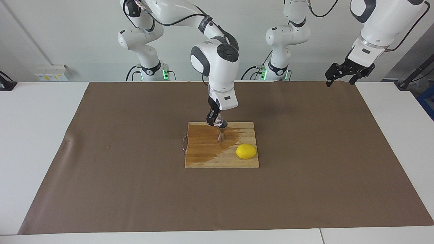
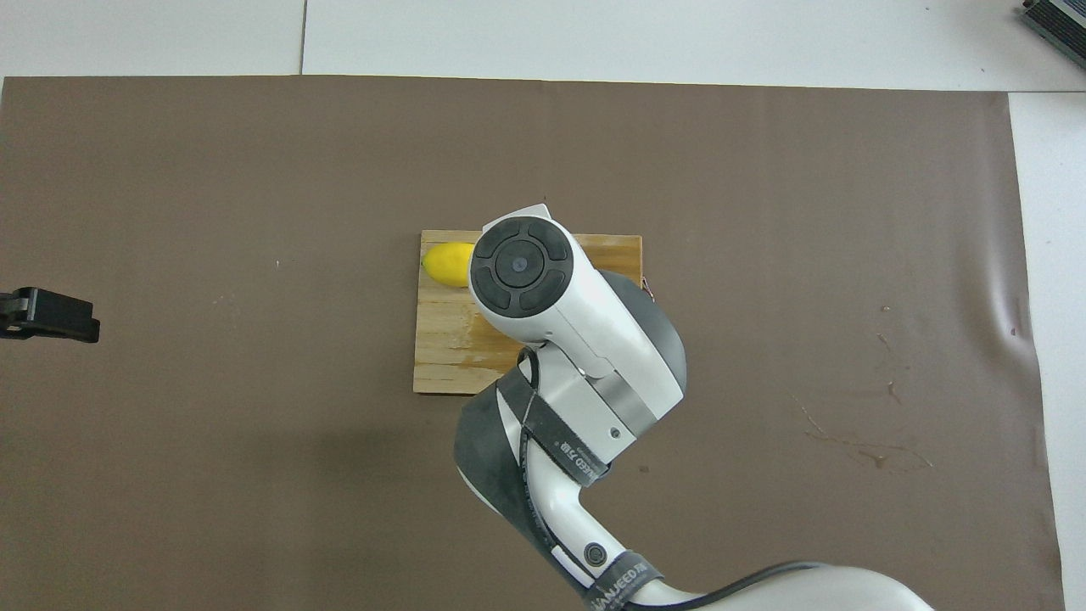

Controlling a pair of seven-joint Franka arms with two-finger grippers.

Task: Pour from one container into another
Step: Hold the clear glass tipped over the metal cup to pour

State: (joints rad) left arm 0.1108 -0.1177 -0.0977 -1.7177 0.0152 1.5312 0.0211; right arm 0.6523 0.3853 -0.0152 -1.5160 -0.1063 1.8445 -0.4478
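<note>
In the facing view my right gripper (image 1: 217, 121) is shut on the small clear glass cup (image 1: 220, 119). It holds the cup tilted just over the mouth of the steel hourglass jigger (image 1: 222, 134). The jigger stands upright on the wooden cutting board (image 1: 203, 156). In the overhead view the right arm's wrist covers the cup, the jigger and the gripper. My left gripper (image 1: 339, 80) is open and empty, raised over the mat's edge at the left arm's end of the table, where the left arm waits. It also shows in the overhead view (image 2: 47, 314).
A yellow lemon (image 1: 246, 151) lies on the board (image 2: 437, 356), farther from the robots than the jigger; it also shows in the overhead view (image 2: 448, 263). A dark wet patch (image 1: 234, 135) spreads on the board around the jigger. A brown mat (image 1: 322, 152) covers the table.
</note>
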